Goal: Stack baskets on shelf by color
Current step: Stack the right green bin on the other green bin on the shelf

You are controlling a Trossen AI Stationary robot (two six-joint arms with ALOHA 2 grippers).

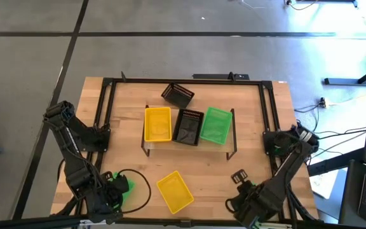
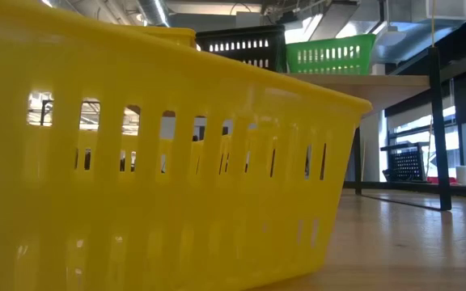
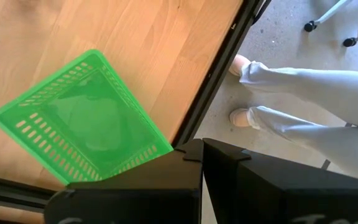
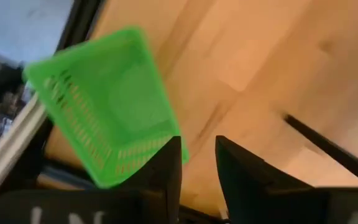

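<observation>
Green basket [image 3: 82,121] lies just ahead of your left gripper [image 3: 202,146], angled across it; fingers seem closed, empty. Right gripper [image 4: 197,146], slightly parted, moves near another green basket.

We see the wooden surface [image 1: 234,159] carrying the shelf [image 1: 229,147] — yellow [image 1: 157,124], black [image 1: 189,126] and green [image 1: 216,124] baskets on it — plus loose yellow [image 1: 175,191], black [image 1: 177,95] and green [image 1: 121,184] baskets.

Seven baskets [image 1: 157,123] (two yellow, two black, three green).
</observation>
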